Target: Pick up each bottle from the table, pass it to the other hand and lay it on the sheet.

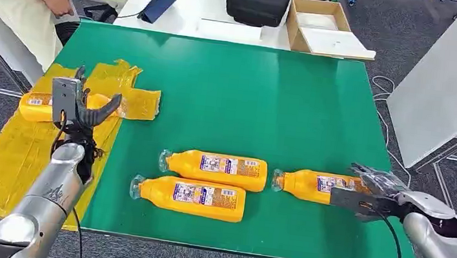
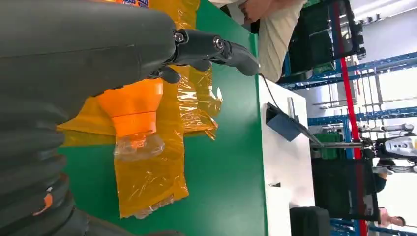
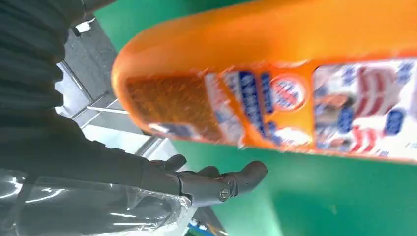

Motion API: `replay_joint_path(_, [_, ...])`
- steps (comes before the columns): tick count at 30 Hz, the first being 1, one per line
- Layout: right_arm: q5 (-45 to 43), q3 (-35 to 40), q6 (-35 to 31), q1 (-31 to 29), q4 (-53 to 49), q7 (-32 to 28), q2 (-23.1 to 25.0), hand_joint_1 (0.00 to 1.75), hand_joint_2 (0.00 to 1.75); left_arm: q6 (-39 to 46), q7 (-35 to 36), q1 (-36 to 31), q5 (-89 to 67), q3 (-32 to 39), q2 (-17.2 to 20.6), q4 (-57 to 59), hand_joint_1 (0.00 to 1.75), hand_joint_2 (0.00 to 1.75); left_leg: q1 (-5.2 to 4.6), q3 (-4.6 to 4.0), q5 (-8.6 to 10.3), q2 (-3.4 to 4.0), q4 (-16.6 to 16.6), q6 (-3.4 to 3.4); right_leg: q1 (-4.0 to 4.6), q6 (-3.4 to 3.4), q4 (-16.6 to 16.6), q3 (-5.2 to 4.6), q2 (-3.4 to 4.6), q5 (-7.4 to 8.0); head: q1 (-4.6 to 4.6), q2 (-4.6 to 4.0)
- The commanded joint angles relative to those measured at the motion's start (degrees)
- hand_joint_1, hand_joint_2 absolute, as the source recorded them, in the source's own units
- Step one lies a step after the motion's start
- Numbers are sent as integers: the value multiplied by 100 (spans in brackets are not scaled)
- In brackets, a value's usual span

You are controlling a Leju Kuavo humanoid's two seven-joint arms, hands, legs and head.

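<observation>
Head view: one bottle (image 1: 37, 106) lies on the yellow sheet (image 1: 8, 156), the left hand (image 1: 79, 109) above it, fingers spread and empty. Three bottles (image 1: 207, 182) wait on the green table (image 1: 267, 107) beside the sheet; the open right hand (image 1: 368, 195) reaches the farthest bottle (image 1: 313, 185)

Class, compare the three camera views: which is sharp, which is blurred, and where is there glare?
Head view: evenly lit and sharp. Right wrist view: the orange bottle is close and blurred, label unreadable. Left wrist view: glare glints off the crinkled yellow sheet, and windows behind are washed out.
</observation>
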Motion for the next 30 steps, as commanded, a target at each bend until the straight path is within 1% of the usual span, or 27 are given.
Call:
replay_joint_path(1, [39,314,-136,-235,749,-8,527,0,175,14,12,-261,-5,23,-13,489,0,175,10,45,-16,14,-5,-31,11,-24,-11,44,8,-10,0,0])
replay_joint_path(2, [69,283,-228,-210,815,-23,590,0,175,20,13,-248,-10,21,-13,466,0,175,7,22,-8,10,-3,-18,7,-14,-8,22,6,-3,2,0])
replay_joint_path(3, [137,283,-321,-189,875,-39,665,0,175,30,19,-239,-23,14,-15,450,0,175,11,52,-19,16,-6,-33,11,-26,-13,51,10,-11,-2,0])
replay_joint_path(4, [204,288,-394,-192,958,-29,731,0,175,32,31,-229,-28,9,-17,435,0,175,8,19,-7,10,-3,-16,8,-12,-9,19,7,-1,2,0])
replay_joint_path(5, [252,294,-448,-196,1063,-14,813,0,175,48,36,-218,-38,6,-25,433,0,175,12,49,-17,19,-7,-31,12,-24,-15,48,13,-8,0,0])
replay_joint_path(6, [254,296,-454,-194,1073,-14,827,0,175,49,35,-217,-39,5,-27,435,0,175,9,31,-11,15,-5,-21,9,-17,-11,30,11,-3,0,0])
replay_joint_path(8, [254,296,-454,-194,1073,-14,827,0,175,49,35,-217,-39,5,-27,435,0,175,8,21,-7,10,-3,-17,8,-14,-8,21,7,-2,2,0])
replay_joint_path(10, [254,296,-454,-194,1073,-14,827,0,175,49,35,-217,-39,5,-27,435,0,175,11,64,-21,16,-9,-40,12,-32,-15,62,8,-14,2,0])
replay_joint_path(11, [259,296,-454,-209,1095,-18,826,0,175,52,32,-216,-40,4,-29,441,0,175,6,24,-7,8,-4,-20,6,-16,-7,23,4,-4,0,0])
replay_joint_path(12, [259,296,-454,-209,1095,-18,826,0,175,52,32,-216,-40,4,-29,441,0,175,8,38,-12,11,-5,-27,8,-21,-10,36,5,-8,-2,0])
replay_joint_path(13, [259,296,-454,-209,1095,-18,826,0,175,52,32,-216,-40,4,-29,441,0,175,8,24,-10,10,-2,-19,9,-16,-7,24,6,-5,2,0])
replay_joint_path(14, [259,296,-454,-209,1095,-18,826,0,175,52,32,-216,-40,4,-29,441,0,175,10,43,-16,13,-4,-30,11,-24,-10,42,7,-10,0,0])
replay_joint_path(17, [259,296,-454,-209,1095,-18,826,0,175,52,32,-216,-40,4,-29,441,0,175,6,21,-8,9,-3,-18,6,-14,-7,21,5,-4,0,0])
replay_joint_path(18, [259,296,-454,-209,1095,-18,826,0,175,52,32,-216,-40,4,-29,441,0,175,11,66,-24,18,-7,-41,11,-32,-14,64,10,-16,0,0])
replay_joint_path(19, [259,296,-454,-209,1095,-18,826,0,175,52,32,-216,-40,4,-29,441,0,175,9,40,-15,12,-4,-28,9,-22,-9,39,6,-9,0,0])
replay_joint_path(20, [259,296,-454,-209,1095,-18,826,0,175,52,32,-216,-40,4,-29,441,0,175,11,63,-23,15,-6,-39,11,-31,-13,63,7,-16,0,0])
replay_joint_path(22, [262,297,-458,-216,1116,-26,834,0,175,52,31,-217,-39,6,-28,444,0,175,7,30,-11,9,-2,-24,8,-18,-6,30,4,-7,0,0])
replay_joint_path(24, [262,297,-458,-216,1116,-26,834,0,175,52,31,-217,-39,6,-28,444,0,175,6,26,-9,9,-3,-21,6,-16,-6,25,4,-5,2,0])
replay_joint_path(25, [275,255,-512,-207,1249,-32,943,0,175,44,25,-220,-31,12,-34,458,0,175,8,40,-15,12,-3,-29,9,-23,-8,39,6,-10,0,0])
replay_joint_path(27, [330,222,-654,-149,1640,-19,1246,0,175,35,18,-224,-47,-12,-60,491,0,175,8,22,-6,8,-5,-17,8,-14,-10,23,4,-2,0,0])
replay_joint_path(28, [355,223,-720,-132,1839,-21,1377,0,175,30,17,-234,-67,-37,-65,500,0,175,11,42,-12,14,-8,-27,12,-22,-15,42,8,-6,0,0])
replay_joint_path(29, [384,228,-788,-112,2019,-31,1490,0,175,34,18,-241,-78,-53,-77,509,0,175,10,23,-6,9,-5,-16,11,-13,-12,24,5,-1,2,0])
replay_joint_path(30, [435,232,-887,-72,2187,-39,1602,0,175,58,27,-252,-93,-69,-89,515,0,175,16,58,-16,15,-13,-33,17,-27,-24,60,9,-7,2,0])
